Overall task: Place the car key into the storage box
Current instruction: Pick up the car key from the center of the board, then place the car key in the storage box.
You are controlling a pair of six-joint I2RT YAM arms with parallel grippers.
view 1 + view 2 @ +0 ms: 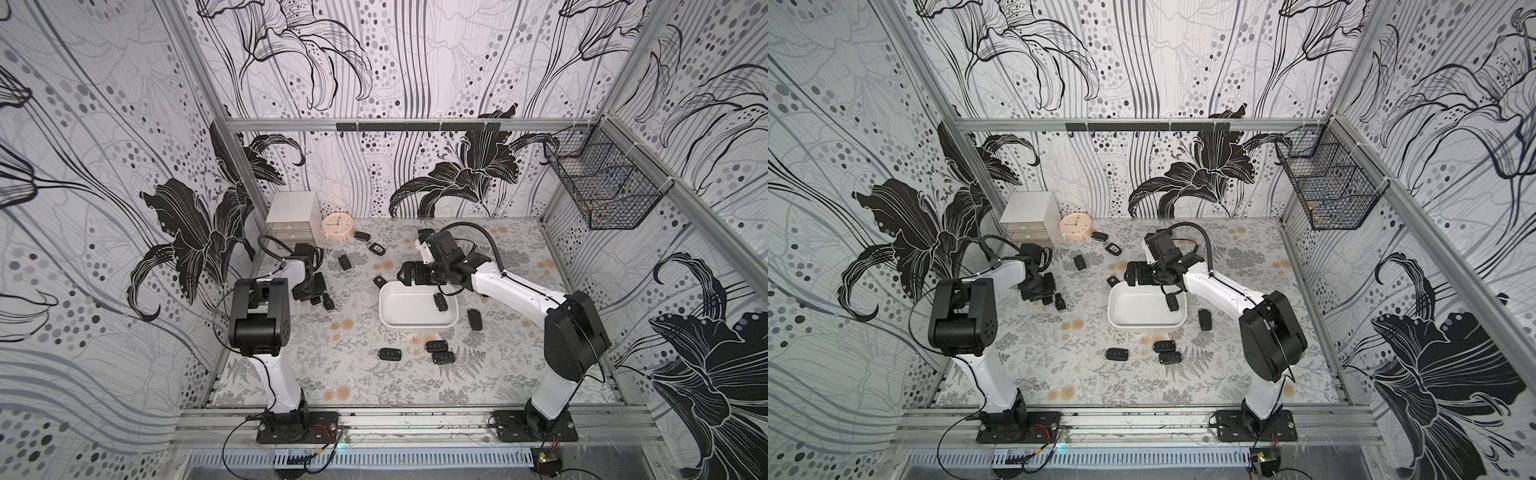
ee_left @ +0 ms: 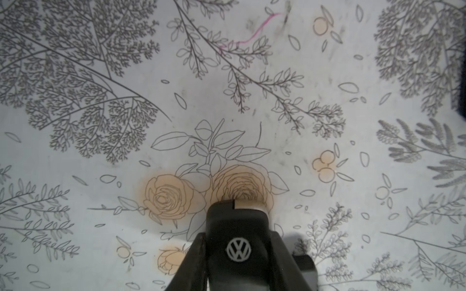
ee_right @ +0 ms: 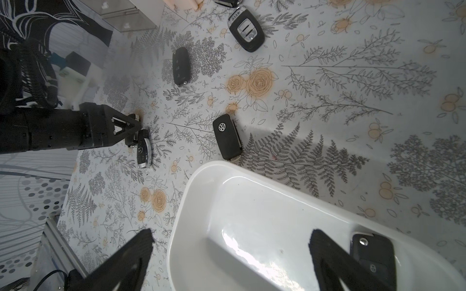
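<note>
Overhead, inside a flower-papered cell: two robot arms, one floral bench (image 1: 519,257), one white storage box (image 1: 399,309), one grey drawer cabinet (image 1: 293,220), one round clock (image 1: 337,227), one black wire basket (image 1: 602,195) hung on the side wall; eleven black keys countable in both top views; of those, nine loose keys (image 1: 435,345) scattered on the bench, one boxed key (image 1: 439,302) lying inside the storage box, one in a grip; left gripper (image 1: 314,298) down low at the bench in front of the cabinet, clenched on the car key (image 2: 237,226), VW badge facing the left wrist camera, the key's end poking out past the fingertips; lifted or resting on the bench, impossible to tell; just beside it, a neighbour key (image 1: 328,302); the car key itself well apart from the storage box, off toward the left arm's side; right gripper (image 3: 232,236) spread wide and holding nothing, hovering over the box's far left corner, one finger above the bench, the other above the box floor near the boxed key.
</note>
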